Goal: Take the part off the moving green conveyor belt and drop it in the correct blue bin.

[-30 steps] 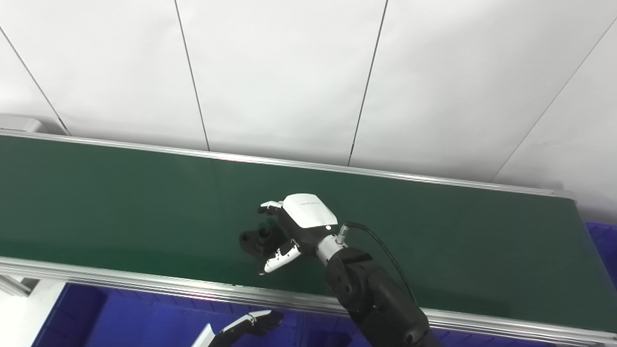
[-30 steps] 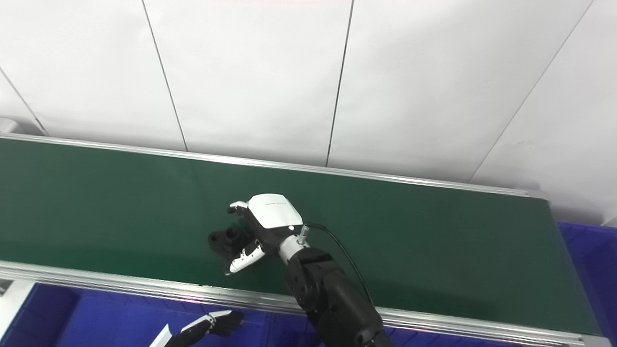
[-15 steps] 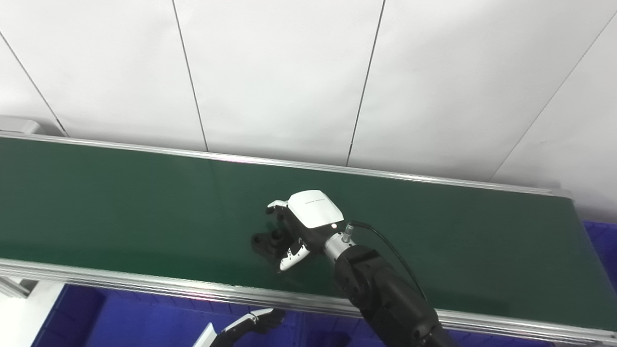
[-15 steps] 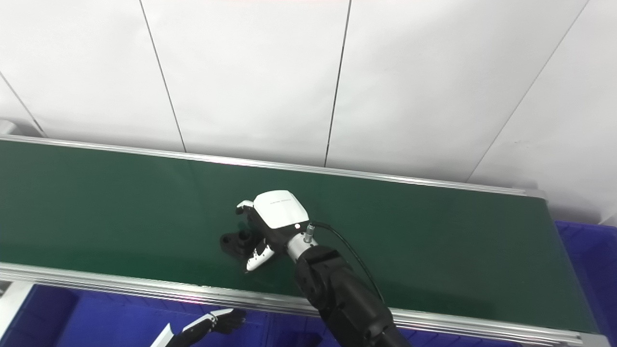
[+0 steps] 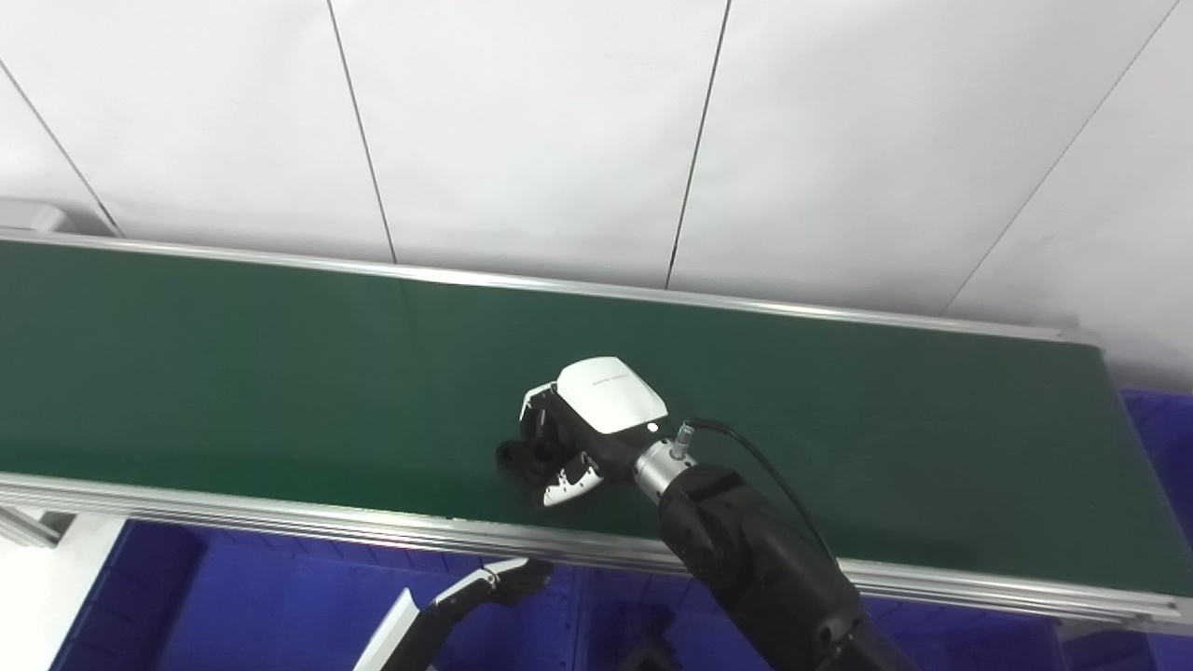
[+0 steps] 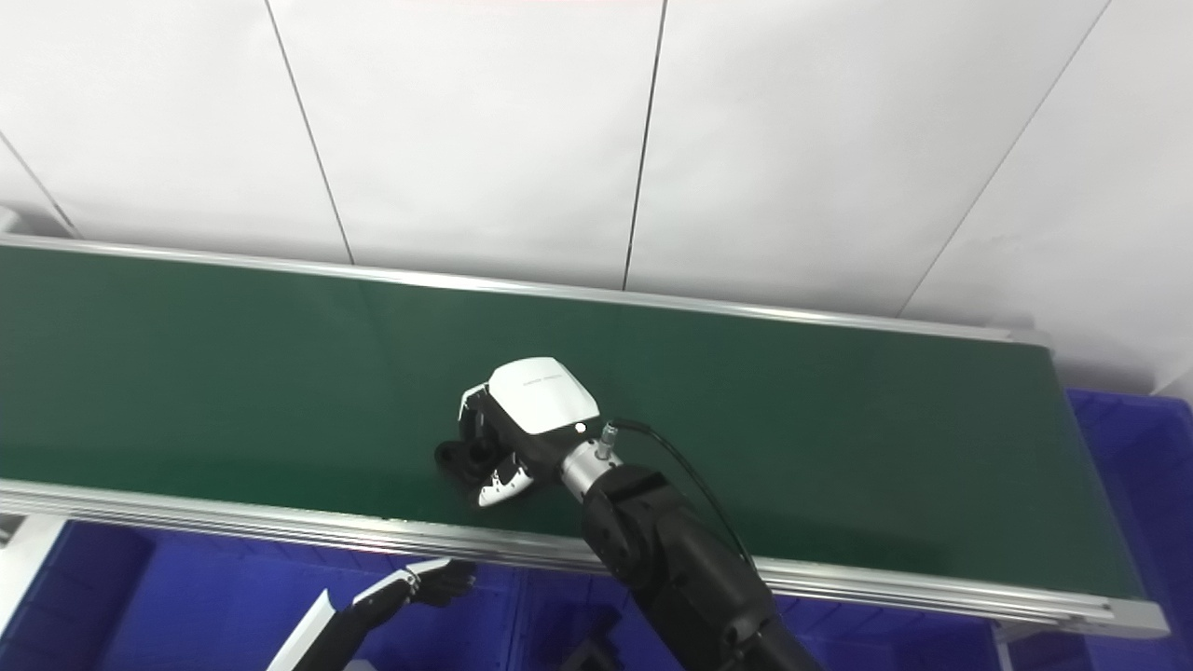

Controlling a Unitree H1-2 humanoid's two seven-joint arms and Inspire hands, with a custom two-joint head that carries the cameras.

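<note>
The green conveyor belt (image 5: 233,373) runs across the whole scene with blue bins (image 5: 233,606) below its near rail, and the step in hand is the pick itself — the grasp looks just made, the lift not yet begun. The right arm reaches in over the near rail and sets the right hand (image 5: 582,433) down on the belt a little in from that edge. Its fingers (image 5: 539,410) are curled down over the small black part (image 5: 520,458), with the thumb tip (image 5: 566,482) pressing in from the near side, so the hand appears clenched on the part, though how firmly it grips cannot be told from here. The part sits on the belt surface, half hidden under the palm, its left end poking out. The next move, as I judge it, calls for a clean lift straight off the belt, then a carry back over the rail to whichever bin is the right one. The left hand (image 6: 438,582) waits low over the bins — fingers loosely bent, holding nothing.
</note>
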